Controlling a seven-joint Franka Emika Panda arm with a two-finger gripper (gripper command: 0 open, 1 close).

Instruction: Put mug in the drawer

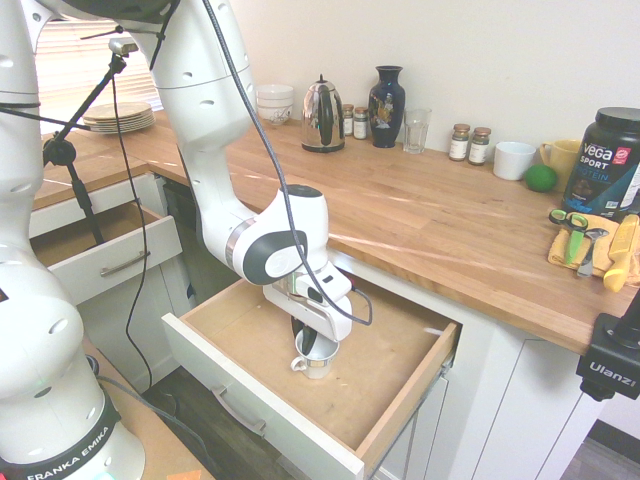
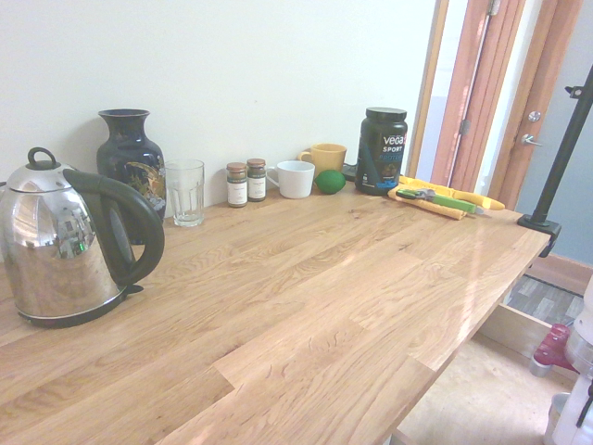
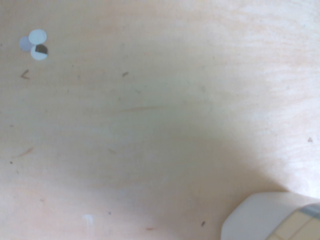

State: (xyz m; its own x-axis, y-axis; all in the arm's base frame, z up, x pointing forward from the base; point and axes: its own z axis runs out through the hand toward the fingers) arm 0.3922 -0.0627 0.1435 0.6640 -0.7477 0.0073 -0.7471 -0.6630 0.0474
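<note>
The mug (image 1: 316,355) stood upright on the bare wood floor of the large drawer (image 1: 300,340), near the middle and towards the front panel, its small handle turned to the drawer's front. The claw (image 1: 308,343) pointed straight down into it, clenched on the mug's rim; whether the mug's base truly rested on the wood or hung just above it was hard to tell from this angle. In the wrist view a pale rounded edge, probably the mug (image 3: 272,217), rose at the lower border over scuffed light wood, with three small round stickers (image 3: 34,44) on the boards well apart from it.

The drawer was pulled fully out below the desk (image 1: 430,220). Beside it, a narrower drawer (image 1: 100,245) also stood open. On the desk, along the wall, were a steel kettle (image 1: 323,115), a dark blue vase (image 1: 386,93), a glass tumbler (image 1: 416,130), four spice jars (image 1: 470,143), a wider white mug (image 1: 514,160), a yellow mug (image 1: 560,158), a green ball (image 1: 541,178) and a black tub (image 1: 605,160).
</note>
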